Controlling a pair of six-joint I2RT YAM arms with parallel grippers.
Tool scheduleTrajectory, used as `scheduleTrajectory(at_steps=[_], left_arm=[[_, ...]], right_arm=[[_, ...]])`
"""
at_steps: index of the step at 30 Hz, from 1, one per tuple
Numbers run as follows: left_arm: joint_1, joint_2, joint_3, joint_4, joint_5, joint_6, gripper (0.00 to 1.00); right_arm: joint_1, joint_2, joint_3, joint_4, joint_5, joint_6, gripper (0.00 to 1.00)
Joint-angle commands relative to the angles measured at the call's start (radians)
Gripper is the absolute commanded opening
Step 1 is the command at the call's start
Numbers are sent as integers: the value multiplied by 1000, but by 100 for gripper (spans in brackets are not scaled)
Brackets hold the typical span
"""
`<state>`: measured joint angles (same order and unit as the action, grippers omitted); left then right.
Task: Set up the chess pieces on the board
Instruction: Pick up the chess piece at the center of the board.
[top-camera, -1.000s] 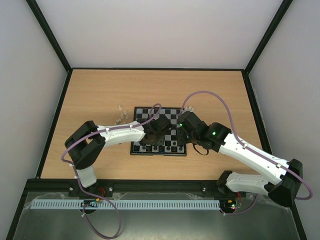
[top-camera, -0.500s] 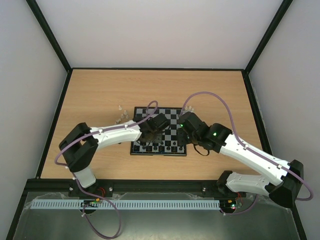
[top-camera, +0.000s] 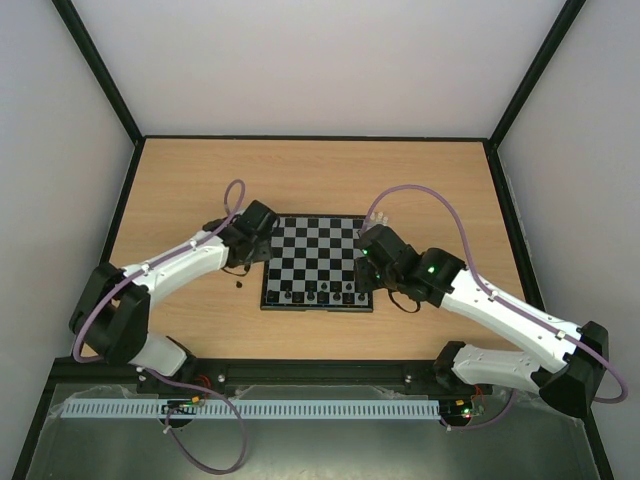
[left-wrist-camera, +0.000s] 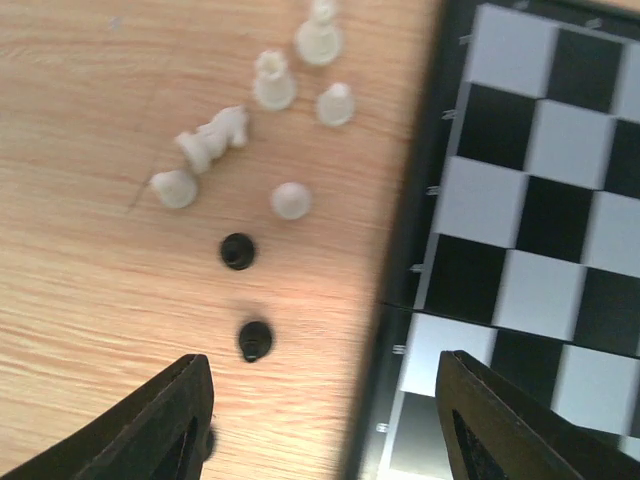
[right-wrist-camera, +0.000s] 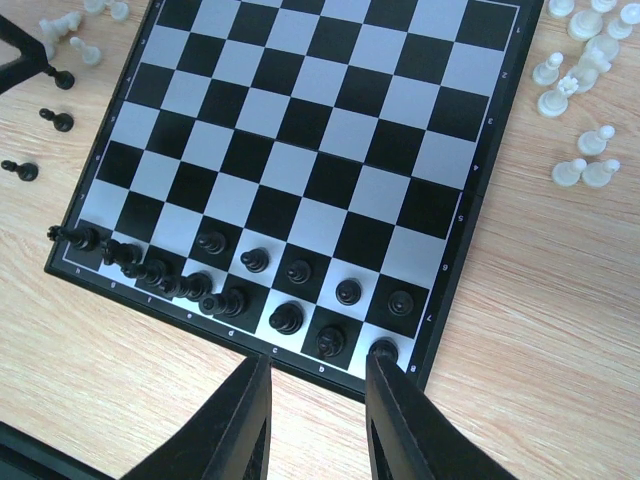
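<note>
1. The left gripper (left-wrist-camera: 322, 372) hangs over the worktop (top-camera: 180, 180) just off the left edge of the chessboard (right-wrist-camera: 330, 130). Its jaws are spread wide with nothing between them.
2. The relation that matters is that the loose black pawns (left-wrist-camera: 255, 340) lie on the bare wood directly ahead of those open jaws. The closest sits just beyond the left finger (left-wrist-camera: 170, 420), and another (left-wrist-camera: 237, 250) is a little farther on. The left arm is much the nearer one, since the right arm works at the board's other side.
3. Both pawns stand upright, so from above they show as small round black dots. Their long axis is vertical, so I judge a straight descent would do, with no need to turn the wrist.
4. The board's near edge holds a full black back rank (right-wrist-camera: 287, 318). Five pawns (right-wrist-camera: 298, 270) stand in the row in front of it. The pawn squares towards the board's left end are bare, so a lifted pawn would probably go right and slightly near.
5. The right gripper (right-wrist-camera: 318, 372) hovers at the board's near right corner. Its jaws are a narrow way apart and empty, with the corner piece (right-wrist-camera: 383, 350) just beside one fingertip.
6. The white pieces are translucent and pale, and none is on the board. One cluster (left-wrist-camera: 273, 80) lies beyond the black pawns and includes a knight (left-wrist-camera: 212, 138) tipped on its side. Another cluster (right-wrist-camera: 552, 100) sits off the board's right edge.
</note>
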<state>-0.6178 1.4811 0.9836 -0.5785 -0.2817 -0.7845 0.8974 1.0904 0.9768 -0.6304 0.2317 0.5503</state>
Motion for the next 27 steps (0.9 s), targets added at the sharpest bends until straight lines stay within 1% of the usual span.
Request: scheduleTrajectory(at_steps=[1, 5, 10, 21, 27], left_arm=[[53, -23, -57, 13, -16, 28, 63], [78, -13, -92, 38, -11, 32, 61], [84, 19, -117, 68, -6, 33, 54], [88, 108, -117, 112, 1, 42, 44], [95, 115, -132, 129, 12, 45, 30]], right_arm=[[-4, -7, -13, -18, -14, 11, 27], [-4, -4, -13, -15, -15, 10, 27], [-4, -2, -13, -14, -17, 8, 27], [-3, 3, -17, -16, -10, 4, 27], [-5, 6, -20, -14, -11, 0, 27]])
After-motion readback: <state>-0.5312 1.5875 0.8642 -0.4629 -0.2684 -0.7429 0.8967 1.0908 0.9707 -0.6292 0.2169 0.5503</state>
